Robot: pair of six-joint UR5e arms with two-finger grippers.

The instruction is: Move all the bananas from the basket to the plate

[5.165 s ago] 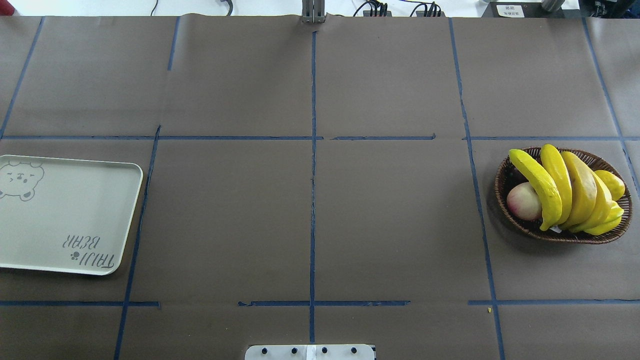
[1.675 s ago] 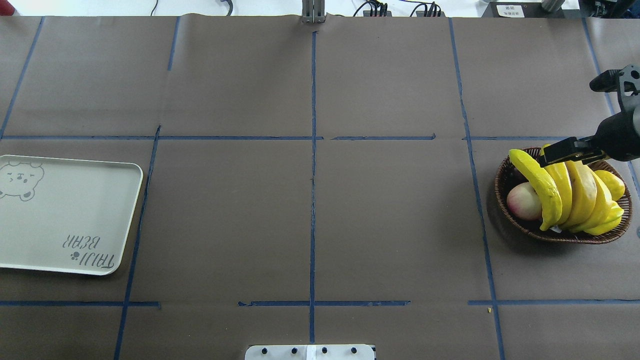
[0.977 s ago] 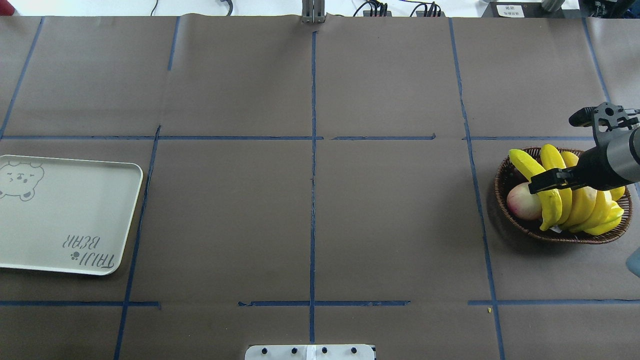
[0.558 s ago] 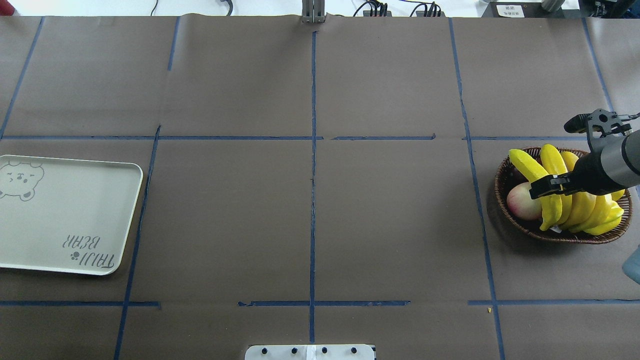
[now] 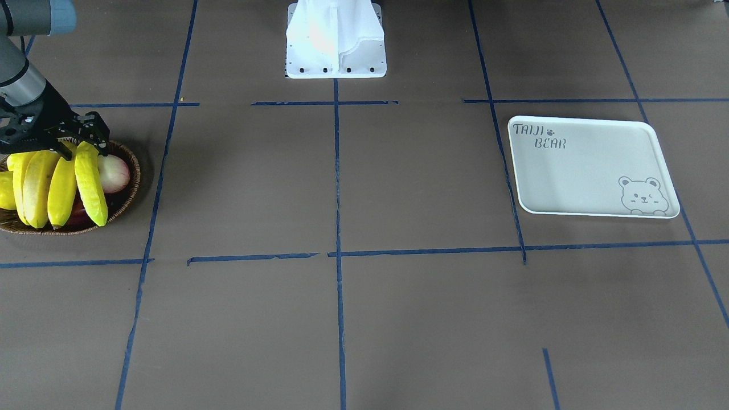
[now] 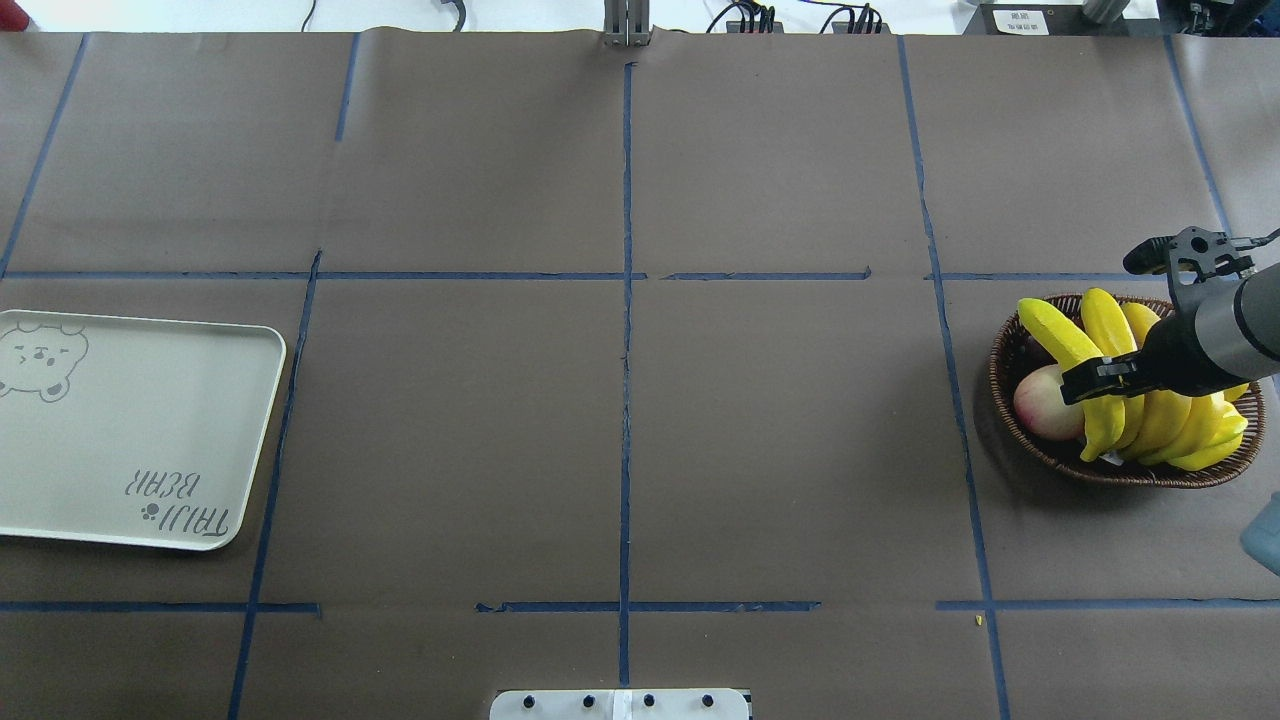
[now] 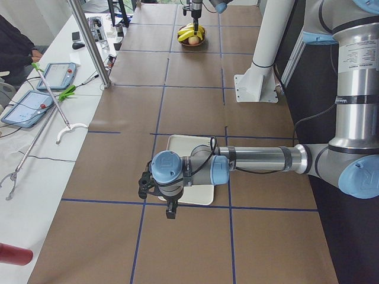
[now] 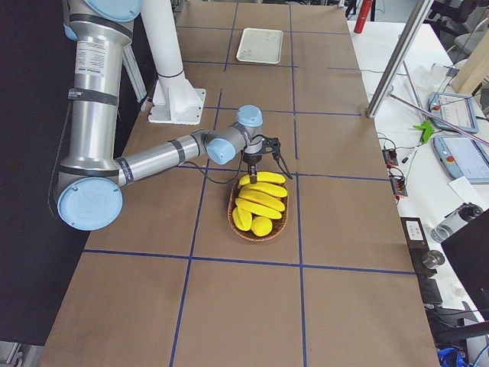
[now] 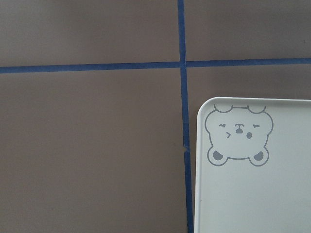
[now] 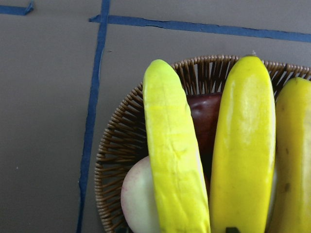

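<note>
Front-facing view, right gripper (image 5: 82, 139): I have brought it down at the frame's left edge, onto the upper ends of the bananas (image 5: 57, 182). Its jaws look parted, one to each side of the outermost banana, and grip nothing yet.
Front-facing view, basket (image 5: 130, 196): far left. All the bananas lie in it, beside a pink-white round fruit (image 5: 117, 173).
Front-facing view, plate (image 5: 586, 176): right of centre on the bench, bare, well apart from the basket.
Overhead view, change: seconds ago no arm showed. The gripper then came in at the basket's upper rim, and it now lies further down-frame, across the outermost banana. No banana has shifted.
Exterior left view, left gripper (image 7: 170, 212): it hangs at the plate's near edge. I cannot tell how its jaws stand.
Exterior right view: the right gripper stands over the basket's far end, at frame centre.
Left wrist view: the plate's bear corner, lower right, with nothing on it.
Right wrist view: the outermost banana fills the centre, with a dark red fruit (image 10: 206, 116) beneath. Only the fingertips show, at the bottom edge.
Meaning: I judge the approach finished. Closing on the first banana comes next, and every transfer remains.
</note>
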